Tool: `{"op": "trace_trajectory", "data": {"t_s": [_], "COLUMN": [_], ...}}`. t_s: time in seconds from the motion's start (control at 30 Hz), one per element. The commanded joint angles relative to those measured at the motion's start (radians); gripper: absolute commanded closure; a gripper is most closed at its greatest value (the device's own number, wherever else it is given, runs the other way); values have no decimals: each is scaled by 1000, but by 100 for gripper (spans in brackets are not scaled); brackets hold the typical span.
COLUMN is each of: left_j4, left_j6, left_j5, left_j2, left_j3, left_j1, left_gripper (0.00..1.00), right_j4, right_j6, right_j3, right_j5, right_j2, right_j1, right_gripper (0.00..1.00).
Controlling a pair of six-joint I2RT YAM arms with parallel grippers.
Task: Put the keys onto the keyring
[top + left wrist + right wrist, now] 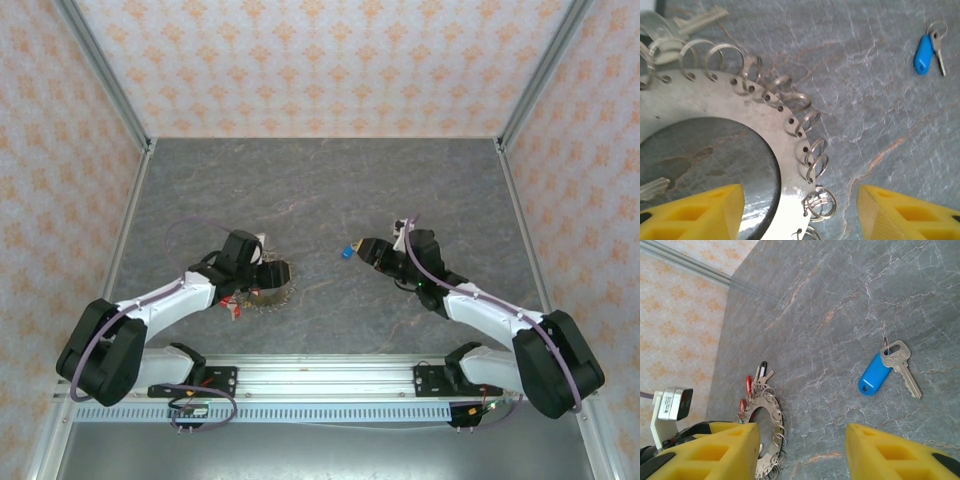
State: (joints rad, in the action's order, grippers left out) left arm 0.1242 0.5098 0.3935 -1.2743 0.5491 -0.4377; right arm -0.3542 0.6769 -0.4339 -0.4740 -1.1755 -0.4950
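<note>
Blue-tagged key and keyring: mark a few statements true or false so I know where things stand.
1. The blue-tagged key lies loose on the table, apart from the keyring. True.
2. The right gripper is shut on that key. False: its jaws stand open, and the key lies on the table beyond them.
3. The left gripper hovers over the keyring's rim with its jaws open. True.
4. Every small split ring on the rim carries a key. False: several in the left wrist view are empty.
</note>
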Motion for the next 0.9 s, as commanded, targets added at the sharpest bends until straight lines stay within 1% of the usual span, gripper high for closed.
{"op": "trace_trajectory", "data": {"t_s": [0.0,0.13,0.27,0.33,0.47,0.5,0.57,0.73,0.87], "left_j4": [32,3,-29,-35,-50,-52,-70,-134,-184], "left_j6": [-23,-9,9,19,18,46,61,116,168], "left_j5": [11,24,21,20,20,19,35,58,63], "left_j2": [-21,-63,-89,-99,-114,-121,-139,-164,-212], "left_j3": [2,0,-8,-10,-8,-6,-3,18,59], "left_j1": [-15,-27,-56,-71,-111,-117,-131,-183,-222], "left_gripper": [41,46,47,50,52,53,56,57,58], "right_j4": [25,64,88,89,88,89,84,81,80], "right_j6": [0,-13,-17,-15,-10,-6,1,10,25], "right_j3": [8,-2,-5,-1,3,3,3,-1,3], "right_j5": [29,23,10,10,12,10,8,2,-2], "right_j2": [1,2,6,9,2,-1,-3,-34,-54], "right_j1": [-14,-22,-25,-27,-30,-31,-36,-49,-54], "right_gripper": [52,53,53,53,53,53,53,54,55]}}
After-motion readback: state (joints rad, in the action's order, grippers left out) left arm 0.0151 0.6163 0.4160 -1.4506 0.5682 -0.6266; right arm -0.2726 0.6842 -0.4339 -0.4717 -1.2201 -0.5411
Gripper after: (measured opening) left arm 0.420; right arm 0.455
